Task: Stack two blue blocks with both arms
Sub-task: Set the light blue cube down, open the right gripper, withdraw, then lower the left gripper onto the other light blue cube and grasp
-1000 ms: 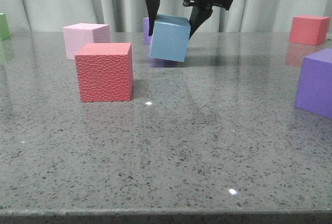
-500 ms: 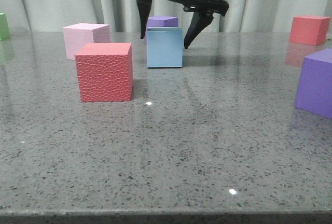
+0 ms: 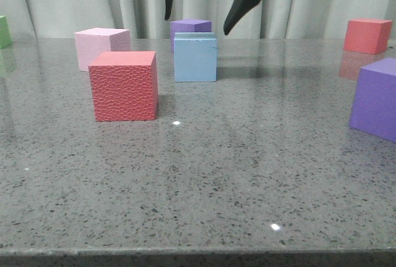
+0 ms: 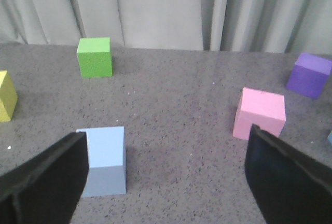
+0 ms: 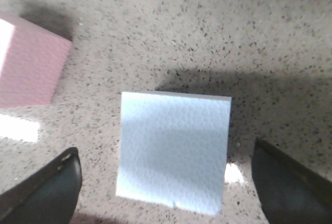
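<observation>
One pale blue block [image 3: 195,57] stands flat on the grey table in the front view, left of centre at the back. My right gripper [image 3: 197,25] hangs open straight above it, fingertips clear of its top. The right wrist view shows this block [image 5: 174,151] from above, between the spread fingers of the right gripper [image 5: 166,190], not touched. The second blue block [image 4: 104,159] shows in the left wrist view, on the table well below my open, empty left gripper [image 4: 166,182]. The left gripper is out of the front view.
A red cube [image 3: 124,86] and a pale pink cube [image 3: 99,46] stand left of the blue block, a purple cube [image 3: 193,26] behind it. Another purple cube [image 3: 376,97] and a red cube [image 3: 367,34] are at right. The left wrist view shows green [image 4: 95,57], yellow [image 4: 5,95], pink [image 4: 260,112] and purple [image 4: 309,74] cubes.
The right gripper held the blue block tilted above the table, set it down flat, opened, and has risen clear of it.
</observation>
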`<action>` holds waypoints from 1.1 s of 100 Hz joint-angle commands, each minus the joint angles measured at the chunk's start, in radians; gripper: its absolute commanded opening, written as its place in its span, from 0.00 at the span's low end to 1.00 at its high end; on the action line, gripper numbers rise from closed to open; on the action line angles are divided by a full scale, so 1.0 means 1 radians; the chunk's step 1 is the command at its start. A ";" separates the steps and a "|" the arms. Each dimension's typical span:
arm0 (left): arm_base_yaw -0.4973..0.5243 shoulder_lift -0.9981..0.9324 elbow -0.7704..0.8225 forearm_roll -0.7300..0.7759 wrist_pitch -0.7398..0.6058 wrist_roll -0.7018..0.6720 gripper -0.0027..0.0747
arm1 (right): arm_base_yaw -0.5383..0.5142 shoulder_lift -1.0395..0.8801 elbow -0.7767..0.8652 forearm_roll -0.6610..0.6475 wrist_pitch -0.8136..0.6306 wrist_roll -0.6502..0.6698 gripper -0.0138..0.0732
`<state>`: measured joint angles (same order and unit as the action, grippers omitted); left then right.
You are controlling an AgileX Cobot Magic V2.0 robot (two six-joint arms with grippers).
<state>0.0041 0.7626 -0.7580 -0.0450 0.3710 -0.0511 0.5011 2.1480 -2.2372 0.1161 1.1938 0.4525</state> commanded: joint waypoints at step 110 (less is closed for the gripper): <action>0.171 0.725 -0.579 0.029 0.405 0.003 0.79 | 0.125 -0.875 0.820 -0.205 -0.425 -0.040 0.91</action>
<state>0.1636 1.4969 -1.2999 -0.0176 0.8040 -0.0491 0.6282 1.3653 -1.4497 -0.0711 0.8643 0.4245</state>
